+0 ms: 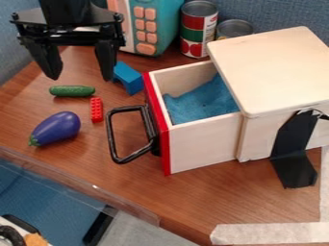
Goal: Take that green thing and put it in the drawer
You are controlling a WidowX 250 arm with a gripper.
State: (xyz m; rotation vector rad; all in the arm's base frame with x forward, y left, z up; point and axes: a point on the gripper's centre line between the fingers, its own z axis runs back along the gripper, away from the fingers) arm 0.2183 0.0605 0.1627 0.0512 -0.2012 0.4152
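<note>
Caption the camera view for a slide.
Black two-finger gripper open above a small green toy cucumber, left of an open red-fronted wooden drawer.

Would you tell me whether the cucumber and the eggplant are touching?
Apart: the camera view shows brown tabletop between the cucumber and the eggplant.

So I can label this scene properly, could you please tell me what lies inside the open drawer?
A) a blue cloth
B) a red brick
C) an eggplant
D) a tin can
A: blue cloth lies within the pale walls of the drawer.
</note>
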